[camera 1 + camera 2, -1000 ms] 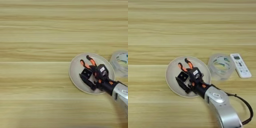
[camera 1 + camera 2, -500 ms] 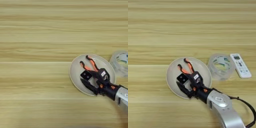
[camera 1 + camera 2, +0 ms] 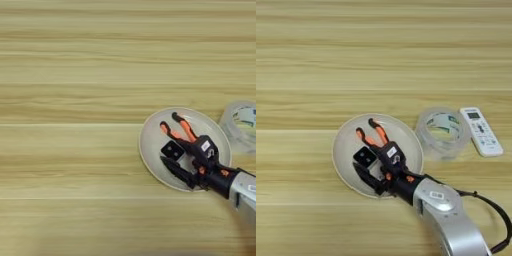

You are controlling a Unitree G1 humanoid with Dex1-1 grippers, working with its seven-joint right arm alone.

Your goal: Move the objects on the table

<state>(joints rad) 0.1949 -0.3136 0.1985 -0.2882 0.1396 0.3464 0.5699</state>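
- Sitting over the round cream plate [image 3: 343,137], lower-right part: right end effector [image 3: 370,169], both black fingers reaching toward the upper left.
- Fingers standing spread, with the small black square block with white dot [image 3: 364,157] lying between them on the plate; contact with the block not resolvable, so not logging a pinch.
- Compared with a second ago: end effector barely moved; block still showing on the plate just left of the upper finger.
- Reading this as a likely grasp attempt: block still between the spread fingers, arm staying around it.
- Lying on the plate just beyond the block: orange-handled pliers [image 3: 372,133], handles pointing to the far side, jaw end hidden under the end effector body.
- Unchanged since a second ago: plate position, pliers position.
- Resting on the desk [image 3: 316,60] just right of the plate, close to its rim: clear tape roll [image 3: 442,134]; beside it, further right, small white remote with grey screen [image 3: 481,131]. Neither disturbed.
- Judging the block's transfer still to come; tape roll and remote remaining as candidates for the next move.
- Watching for: a finger dragging the block or nudging the pliers.
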